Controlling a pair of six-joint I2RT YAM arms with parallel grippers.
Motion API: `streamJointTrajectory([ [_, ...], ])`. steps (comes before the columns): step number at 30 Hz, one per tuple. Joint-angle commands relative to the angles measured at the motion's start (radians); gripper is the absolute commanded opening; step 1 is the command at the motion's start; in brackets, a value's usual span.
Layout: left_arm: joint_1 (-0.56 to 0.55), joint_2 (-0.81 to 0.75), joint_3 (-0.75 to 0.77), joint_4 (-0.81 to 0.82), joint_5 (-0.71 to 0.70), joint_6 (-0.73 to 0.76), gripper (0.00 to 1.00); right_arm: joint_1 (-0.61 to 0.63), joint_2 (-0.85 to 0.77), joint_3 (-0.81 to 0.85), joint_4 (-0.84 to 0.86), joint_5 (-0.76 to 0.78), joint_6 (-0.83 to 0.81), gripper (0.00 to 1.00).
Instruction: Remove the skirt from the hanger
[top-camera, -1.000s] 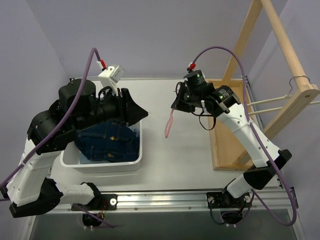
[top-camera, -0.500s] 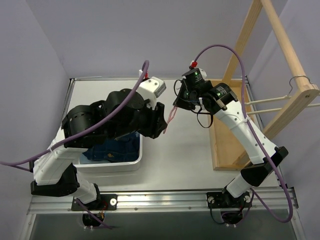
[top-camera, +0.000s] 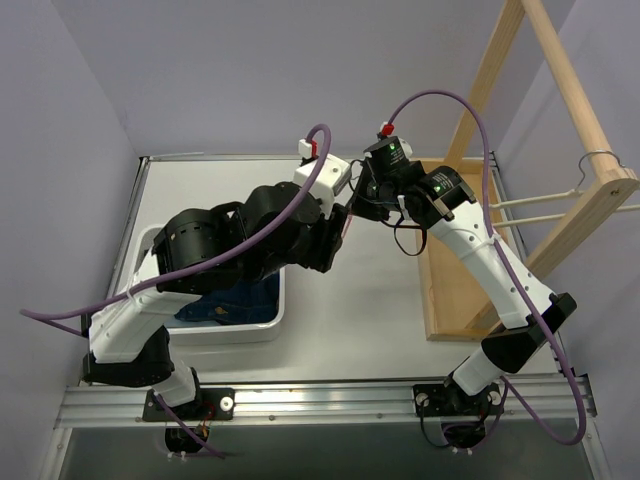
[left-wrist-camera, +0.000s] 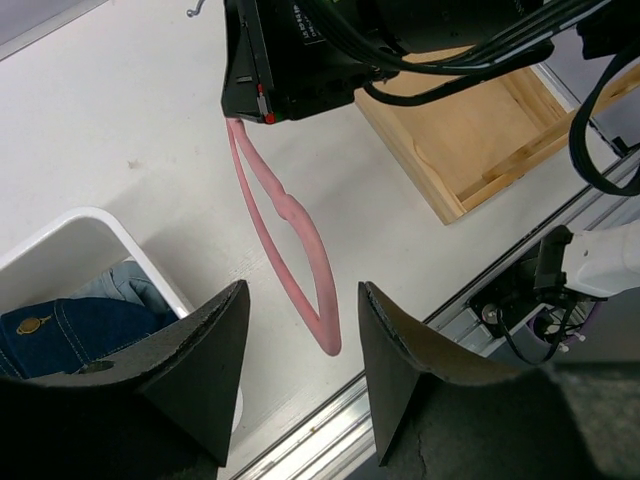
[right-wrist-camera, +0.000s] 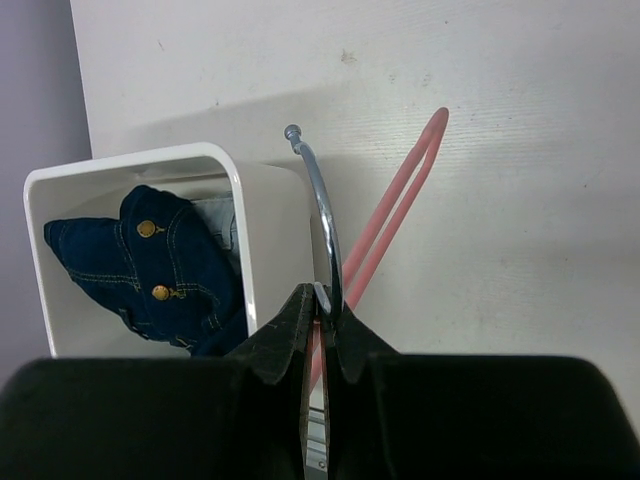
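Overhead, the left arm (top-camera: 200, 250) rises from its base at the near left corner of the worktop (top-camera: 380, 300). It folds over the white bin (top-camera: 225, 330) and stretches rightward toward the middle of the worktop. Its wrist is tilted downward, and its pincer (left-wrist-camera: 302, 290) points at the low end of the hanger. That pincer's jaws stand well apart and grip nothing. In the left wrist view, the low end of the pink hanger (left-wrist-camera: 329, 340) shows in the gap between them, touching neither finger.

The right arm (top-camera: 490, 260) climbs from the near right corner and leans along the wooden rack (top-camera: 450, 290) at the right edge. It then bends leftward and ends above the far half of the worktop. Its pincer (right-wrist-camera: 320, 295) is pinched tight on the hanger, at the foot of the chrome hook (right-wrist-camera: 325, 215). The pink frame hangs down from it, tilted and bare.

The denim skirt (right-wrist-camera: 150, 260) lies crumpled inside the bin by the left edge of the worktop, apart from the hanger. Its brass buttons face up.
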Motion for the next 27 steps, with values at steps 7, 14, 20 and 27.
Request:
streamJointTrajectory([
  [7,-0.004,0.013,0.006,-0.101,0.002,0.029,0.56,-0.004,-0.029,0.021,-0.008,-0.008,0.011,0.00],
  [14,-0.001,0.048,-0.007,-0.151,-0.036,0.002,0.60,-0.004,-0.035,0.030,-0.009,-0.011,0.019,0.00],
  [20,0.000,0.091,-0.003,-0.202,-0.065,0.000,0.61,-0.003,-0.042,0.022,-0.006,-0.018,0.028,0.00],
  [27,0.049,0.059,-0.059,-0.179,-0.050,0.011,0.27,-0.004,-0.067,-0.002,0.032,-0.067,0.040,0.00],
])
